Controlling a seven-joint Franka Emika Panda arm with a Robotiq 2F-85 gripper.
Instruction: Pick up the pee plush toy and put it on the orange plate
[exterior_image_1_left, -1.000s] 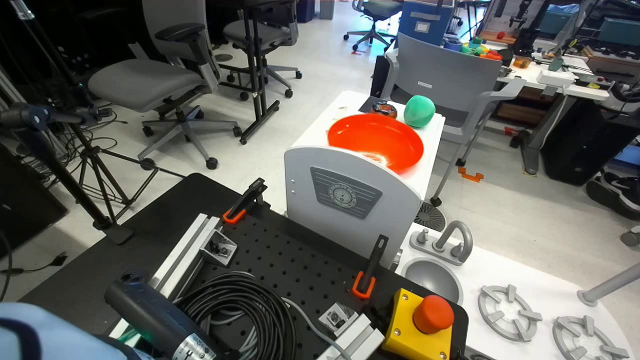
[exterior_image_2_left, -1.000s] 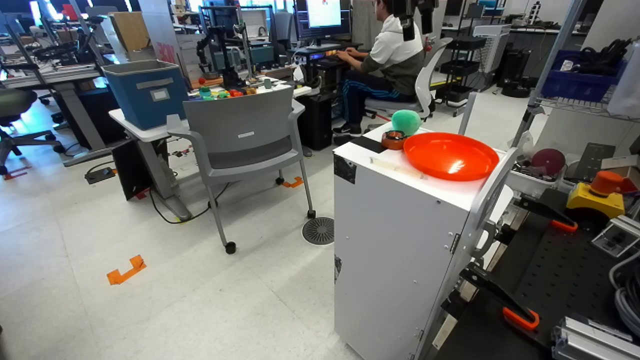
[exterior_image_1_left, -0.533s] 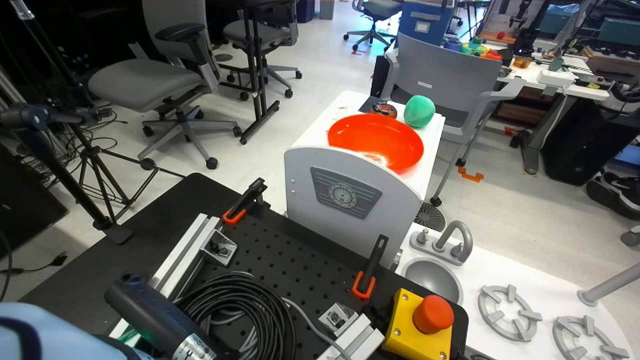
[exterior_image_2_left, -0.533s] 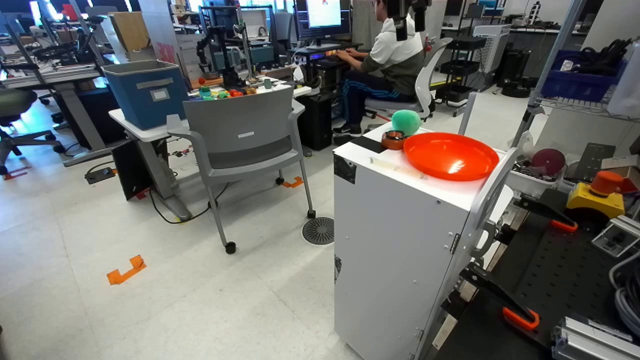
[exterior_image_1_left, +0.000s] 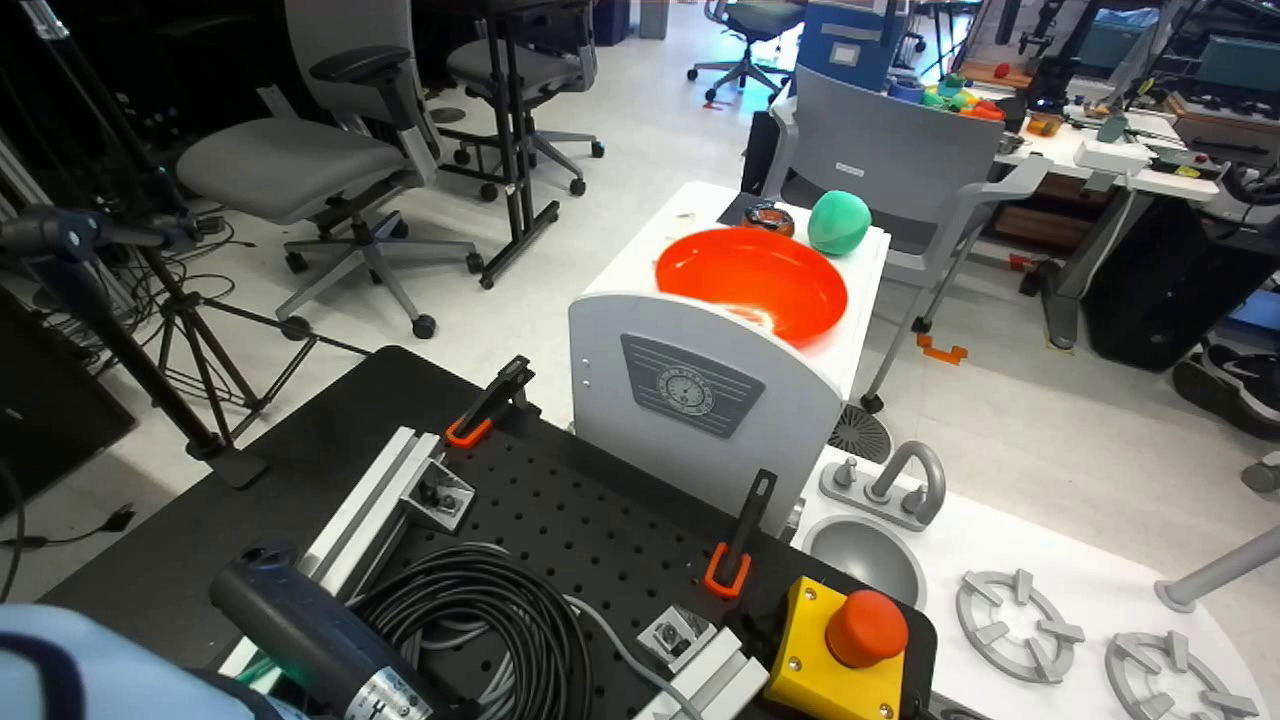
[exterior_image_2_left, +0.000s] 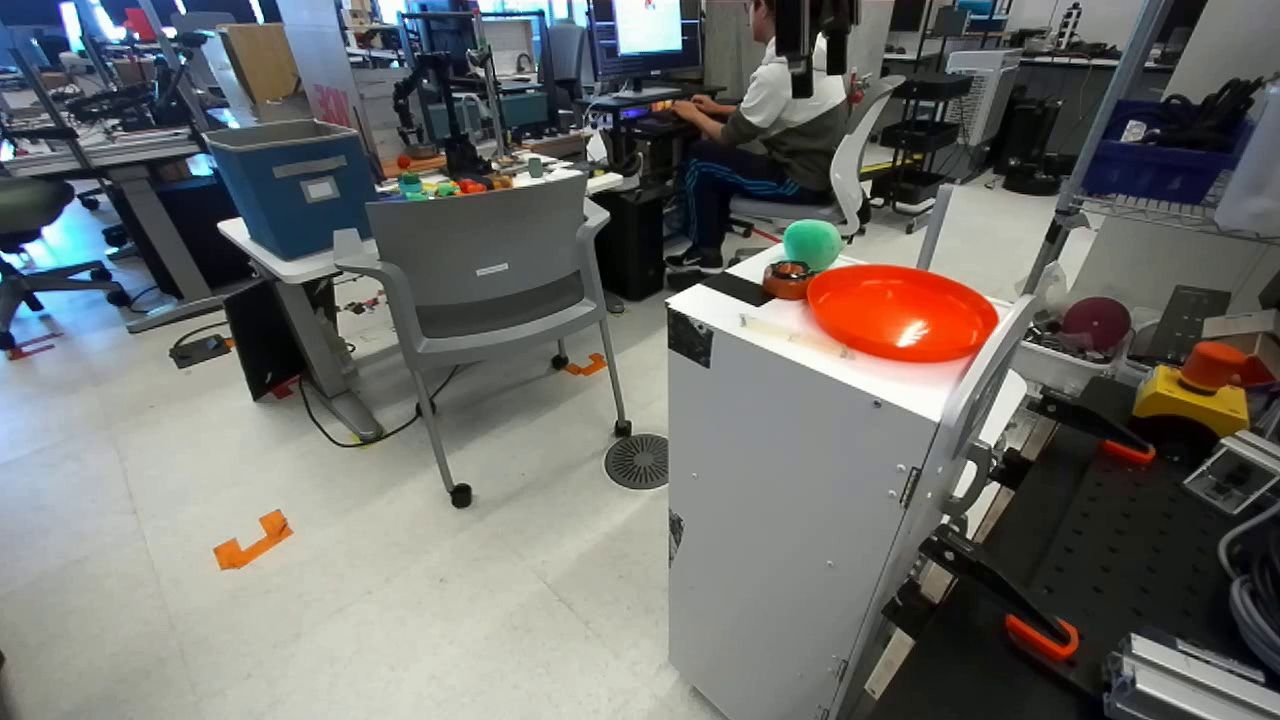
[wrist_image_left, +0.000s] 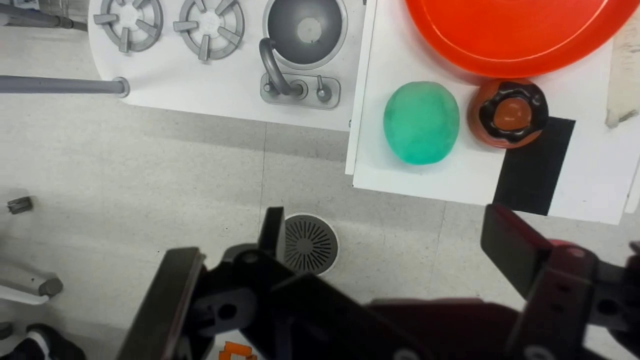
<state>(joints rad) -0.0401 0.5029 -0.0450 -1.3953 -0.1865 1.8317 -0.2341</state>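
Observation:
The pee plush toy, a round green ball (wrist_image_left: 421, 122), rests on the white cabinet top near its edge; it shows in both exterior views as the green ball (exterior_image_1_left: 839, 222) and again as the green ball (exterior_image_2_left: 812, 244). Close by lies the orange plate (wrist_image_left: 520, 55), a wide shallow dish, with nothing in it in an exterior view (exterior_image_1_left: 750, 280). My gripper (wrist_image_left: 385, 225) is open and holds nothing. In the wrist view its fingers stand over floor, past the cabinet edge and apart from the ball. An exterior view shows the gripper (exterior_image_2_left: 818, 70) at the top edge, above the cabinet's height.
A brown toy with a black wavy ring (wrist_image_left: 507, 114) sits between the ball and the plate. A grey upright panel (exterior_image_1_left: 700, 400) rises beside the plate. A toy sink with a faucet (wrist_image_left: 275, 70) adjoins the cabinet. A grey chair (exterior_image_2_left: 480, 260) stands nearby.
In an exterior view my gripper has shifted a little to the left and slightly lower at the top edge. The ball and the plate have not moved.

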